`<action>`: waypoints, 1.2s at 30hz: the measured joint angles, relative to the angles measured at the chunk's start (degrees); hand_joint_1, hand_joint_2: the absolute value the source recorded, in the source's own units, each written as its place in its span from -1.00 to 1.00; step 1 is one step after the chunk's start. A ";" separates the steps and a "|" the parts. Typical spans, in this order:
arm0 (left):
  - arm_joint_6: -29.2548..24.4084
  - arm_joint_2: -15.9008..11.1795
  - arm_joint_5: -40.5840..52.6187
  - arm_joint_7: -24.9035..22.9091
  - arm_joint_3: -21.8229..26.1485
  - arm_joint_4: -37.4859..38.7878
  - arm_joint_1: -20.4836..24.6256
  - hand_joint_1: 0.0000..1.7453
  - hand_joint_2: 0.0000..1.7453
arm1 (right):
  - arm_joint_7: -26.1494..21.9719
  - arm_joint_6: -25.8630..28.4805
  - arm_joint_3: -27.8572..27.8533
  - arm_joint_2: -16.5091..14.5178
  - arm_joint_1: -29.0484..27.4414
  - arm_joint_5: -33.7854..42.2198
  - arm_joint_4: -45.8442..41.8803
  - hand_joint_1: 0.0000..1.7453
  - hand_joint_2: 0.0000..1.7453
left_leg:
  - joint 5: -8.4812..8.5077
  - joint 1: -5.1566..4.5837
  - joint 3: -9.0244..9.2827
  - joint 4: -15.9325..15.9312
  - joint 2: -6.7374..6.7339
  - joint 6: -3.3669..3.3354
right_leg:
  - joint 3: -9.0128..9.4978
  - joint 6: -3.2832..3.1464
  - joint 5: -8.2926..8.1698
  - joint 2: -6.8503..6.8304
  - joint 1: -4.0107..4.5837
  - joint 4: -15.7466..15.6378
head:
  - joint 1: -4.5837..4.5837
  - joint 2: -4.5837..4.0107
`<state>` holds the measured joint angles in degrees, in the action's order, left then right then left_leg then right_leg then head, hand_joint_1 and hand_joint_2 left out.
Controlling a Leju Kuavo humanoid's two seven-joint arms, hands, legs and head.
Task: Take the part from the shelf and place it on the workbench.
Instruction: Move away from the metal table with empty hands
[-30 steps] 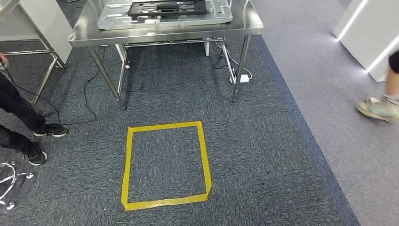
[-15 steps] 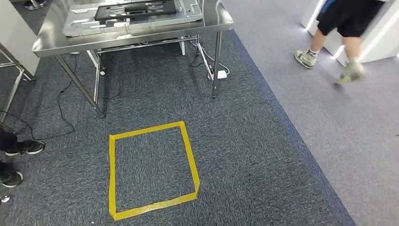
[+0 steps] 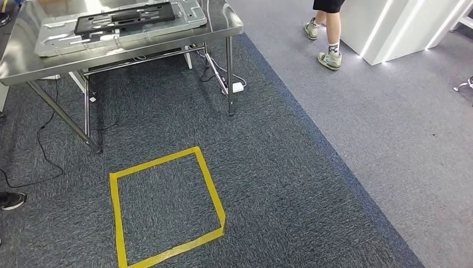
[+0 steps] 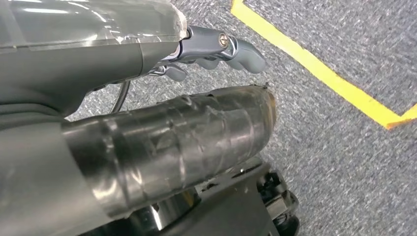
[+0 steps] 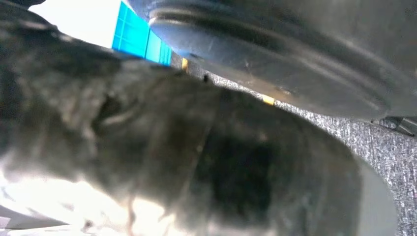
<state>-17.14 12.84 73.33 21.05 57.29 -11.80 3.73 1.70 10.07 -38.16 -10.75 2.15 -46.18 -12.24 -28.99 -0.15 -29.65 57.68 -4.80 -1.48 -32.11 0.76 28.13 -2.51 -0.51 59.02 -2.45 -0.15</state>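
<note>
Steel workbench (image 3: 167,42); ribbed grey left hand (image 4: 147,142)

View swings right; person (image 3: 328,28) walks farther off.

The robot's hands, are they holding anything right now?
The left hand holds nothing: its fingers are stretched out over bare carpet. The right hand is too blurred and close to tell.

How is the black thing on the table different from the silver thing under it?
The black panel is dark, while the silver metal plate is shiny and pale. The black panel is smaller; the silver metal plate sticks out past it all round. The panel lies on top, the plate beneath. Both lie flat on the steel workbench.
</note>
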 joint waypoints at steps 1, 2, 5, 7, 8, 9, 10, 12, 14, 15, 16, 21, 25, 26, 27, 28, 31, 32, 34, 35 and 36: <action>0.00 0.03 0.01 -0.02 0.00 0.00 0.07 -1.00 -1.00 | -0.05 0.18 0.00 0.00 -0.07 -0.05 0.00 -1.00 -1.00 | -0.06 0.05 0.13 -0.05 -0.24 0.34 | -0.02 -0.42 -0.08 0.46 -0.02 -0.02 | 0.02 0.00; -0.01 0.05 0.02 -0.03 0.00 0.00 0.14 -1.00 -1.00 | -0.20 0.41 0.00 0.00 -0.12 -0.08 0.00 -1.00 -1.00 | -0.44 0.15 0.14 0.25 0.08 0.66 | -0.01 -0.78 -0.26 0.84 -0.12 -0.23 | 0.01 0.00; -0.02 0.09 0.03 -0.01 0.00 0.00 0.11 -1.00 -1.00 | -1.28 1.13 -0.01 0.00 -0.10 -0.10 0.00 -1.00 -1.00 | -4.92 0.47 -2.55 6.76 3.06 1.31 | -0.18 -1.76 -0.85 2.04 -0.26 -0.64 | 0.03 0.00; -0.02 0.10 0.06 -0.05 0.00 0.00 -0.12 -1.00 -1.00 | -2.26 1.50 -0.02 0.00 -0.09 -0.09 0.00 -1.00 -1.00 | -8.16 0.51 -5.88 14.12 4.05 1.37 | -0.49 -1.97 -0.97 3.07 -0.04 -0.51 | 0.04 0.00; -0.03 0.10 0.09 -0.09 0.00 0.00 -0.22 -1.00 -1.00 | -2.68 1.64 -0.02 0.00 -0.11 -0.08 0.00 -1.00 -1.00 | -8.31 0.50 -6.75 15.95 4.21 1.32 | -0.58 -1.99 -0.98 3.67 0.05 -0.42 | 0.04 0.00; -0.04 0.10 0.12 -0.11 0.00 0.00 -0.28 -1.00 -1.00 | -3.07 1.79 -0.02 0.00 -0.12 -0.07 0.00 -1.00 -1.00 | -7.30 0.50 -6.65 15.61 4.32 1.19 | -0.62 -1.99 -0.98 4.29 0.12 -0.33 | 0.04 0.00; -0.07 0.10 0.14 -0.12 0.00 0.00 -0.30 -1.00 -1.00 | -3.40 1.88 -0.02 0.00 -0.13 -0.05 0.00 -1.00 -1.00 | -5.37 0.50 -5.51 13.07 4.52 0.99 | -0.59 -1.98 -0.98 4.92 0.16 -0.26 | 0.04 0.00; -0.11 0.10 0.19 -0.09 0.00 0.00 -0.30 -1.00 -1.00 | -3.87 1.97 -0.02 -0.01 -0.05 0.00 0.00 -1.00 -1.00 | -1.52 0.49 -2.09 5.36 6.26 0.46 | -0.59 -1.84 -0.98 6.09 0.24 -0.06 | 0.03 0.00; -0.16 0.11 0.22 -0.07 0.00 0.00 -0.26 -1.00 -1.00 | -4.10 1.97 -0.04 -0.01 0.07 0.10 0.00 -1.00 -1.00 | -0.25 0.39 -0.38 1.07 7.88 0.11 | -0.90 -1.35 -1.11 7.09 0.23 0.12 | 0.03 0.00; -0.19 0.11 0.25 -0.07 0.00 0.00 -0.21 -1.00 -1.00 | -4.13 1.98 -0.05 -0.02 0.07 0.16 0.00 -1.00 -1.00 | -0.37 0.30 -0.30 0.67 7.98 -0.03 | -1.08 -0.98 -1.24 7.55 0.18 0.12 | 0.03 0.00; -0.22 0.11 0.27 -0.07 0.00 0.00 -0.15 -1.00 -1.00 | -4.13 2.01 -0.08 -0.01 0.01 0.21 0.00 -1.00 -1.00 | -0.20 0.33 -0.24 0.48 7.54 -0.29 | -1.23 -0.62 -1.41 7.97 0.11 0.02 | 0.02 0.00; -0.38 0.18 0.51 -0.13 0.00 0.00 -0.15 -1.00 -1.00 | -3.75 2.33 -0.13 0.09 -0.06 0.25 0.00 -1.00 -1.00 | 0.88 0.38 0.04 -0.84 4.51 -1.90 | -5.45 0.54 4.08 3.86 0.11 8.95 | -0.18 0.00; -0.56 0.19 0.38 -0.15 0.02 0.00 -0.27 -1.00 -1.00 | -2.85 2.33 -0.15 0.09 -0.14 -0.02 0.00 -1.00 -1.00 | 0.68 0.17 -0.08 -0.69 1.95 -1.84 | -6.93 1.09 4.08 2.80 -0.34 12.83 | -0.17 0.00; -0.56 0.19 0.27 -0.16 0.02 0.00 -0.23 -1.00 -1.00 | -2.72 2.31 -0.15 0.10 -0.17 -0.15 0.00 -1.00 -1.00 | 0.55 0.18 0.01 -0.62 1.47 -1.70 | -4.84 1.08 2.12 2.21 -0.38 9.04 | -0.17 0.00; -0.56 0.18 0.16 -0.17 0.03 0.00 -0.20 -1.00 -1.00 | -2.58 2.25 -0.15 0.11 -0.13 -0.28 0.00 -1.00 -1.00 | 0.36 0.08 0.10 -0.51 1.03 -1.45 | -2.76 0.91 0.74 1.23 -0.23 5.13 | -0.17 0.00; -0.57 0.17 0.09 -0.21 0.04 0.00 -0.19 -1.00 -1.00 | -2.48 2.17 -0.15 0.11 -0.06 -0.40 0.00 -1.00 -1.00 | 0.15 -0.02 0.18 -0.39 0.63 -1.15 | -1.16 0.59 -0.23 0.54 -0.07 2.01 | -0.15 0.00; -0.60 0.14 -0.01 -0.32 0.09 0.00 -0.05 -1.00 -1.00 | -2.28 1.93 -0.15 0.09 0.00 -0.82 0.00 -1.00 -1.00 | -0.22 -0.20 0.49 -0.29 -0.35 -0.23 | -0.25 -0.52 -0.47 0.54 0.33 -0.32 | -0.08 0.00; -0.61 0.14 -0.03 -0.33 0.10 0.00 0.03 -1.00 -1.00 | -2.23 1.89 -0.15 0.08 -0.04 -0.92 0.00 -1.00 -1.00 | -0.41 -0.08 0.59 -0.15 -0.26 0.10 | -0.21 -0.87 -0.58 0.92 0.27 -0.48 | -0.08 0.00; -0.61 0.13 -0.07 -0.32 0.16 0.00 0.08 -1.00 -1.00 | -2.10 1.88 -0.15 0.06 0.02 -1.04 0.00 -1.00 -1.00 | -2.17 0.17 -0.15 2.06 1.46 0.71 | -0.11 -1.59 -0.93 1.71 0.06 -0.85 | -0.07 0.00; -0.60 0.12 -0.10 -0.31 0.21 0.00 0.04 -1.00 -1.00 | -2.02 1.88 -0.15 0.04 0.10 -1.07 0.00 -1.00 -1.00 | -3.93 0.32 -1.37 4.83 2.73 0.92 | -0.10 -1.89 -1.08 2.10 0.01 -0.96 | -0.06 0.00; -0.60 0.12 -0.17 -0.31 0.27 0.00 -0.04 -1.00 -1.00 | -1.93 1.87 -0.15 0.03 0.17 -1.10 0.00 -1.00 -1.00 | -5.92 0.37 -3.05 8.48 3.69 1.02 | -0.20 -2.07 -1.14 2.54 0.06 -0.95 | -0.05 0.00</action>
<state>-17.74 12.96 73.15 20.74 57.56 -11.80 3.69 -0.23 11.94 -38.31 -10.72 2.33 -47.29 -12.24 -34.91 0.22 -32.70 66.16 -1.11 -0.46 -32.30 -1.31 26.99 0.02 -0.45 58.07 -2.50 -0.15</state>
